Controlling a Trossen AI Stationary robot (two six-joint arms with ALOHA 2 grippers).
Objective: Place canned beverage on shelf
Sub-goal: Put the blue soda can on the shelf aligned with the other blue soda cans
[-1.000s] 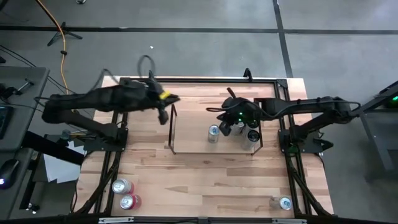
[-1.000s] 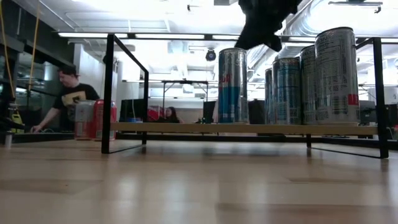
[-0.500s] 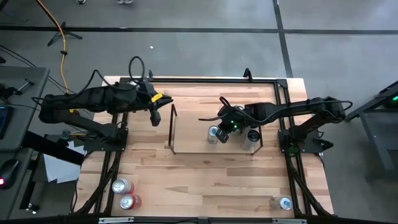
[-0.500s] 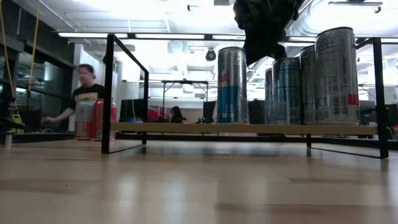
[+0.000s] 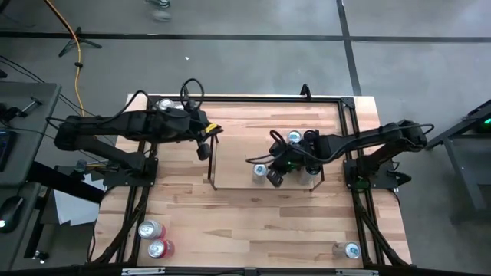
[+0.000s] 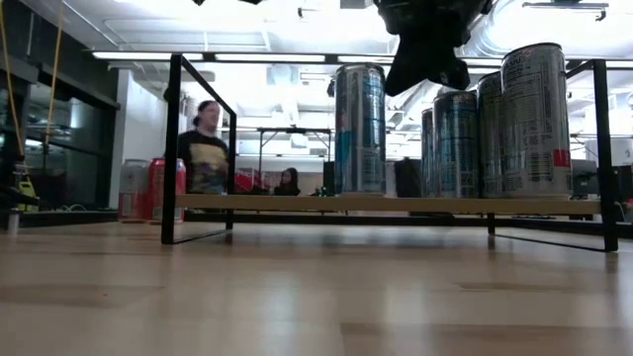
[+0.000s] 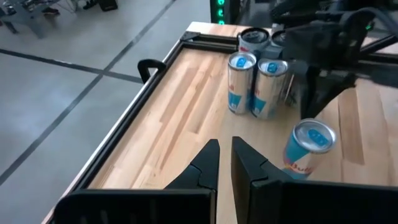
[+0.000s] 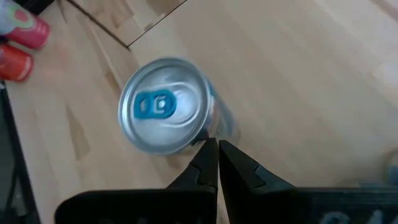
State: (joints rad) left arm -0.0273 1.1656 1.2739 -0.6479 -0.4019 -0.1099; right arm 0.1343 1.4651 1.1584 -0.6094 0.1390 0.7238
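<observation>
The shelf (image 5: 211, 162) is a low black rod rack in the table's middle. Several blue-and-silver cans (image 5: 294, 138) stand upright at its right end, also in the low view (image 6: 534, 117). One more can (image 5: 259, 170) stands upright on its base, apart to their left, and shows in the low view (image 6: 359, 129). My right gripper (image 5: 275, 176) is shut just right of this can's top (image 8: 163, 106). My left gripper (image 5: 205, 146) is shut and empty above the shelf's left end; its wrist view shows the lone can (image 7: 308, 149). My right gripper meets the lone can with its shut fingertips (image 8: 208, 146) against the can's upper side, just under the rim (image 8: 200, 138). The fingers slant down from the table's right side. The can stands upright on its base on the shelf.
Two red cans (image 5: 153, 238) stand at the table's near left corner and one silver can (image 5: 350, 250) at the near right. Black rails (image 5: 245, 98) run along the table's edges. A person (image 6: 205, 148) walks in the room beyond.
My right gripper has come down and gone toward the table's near edge, from beside the group of cans to the lone can. That can has slid a little toward the left and near edges and turned about, still upright. My left gripper swung left, then back toward the shelf.
</observation>
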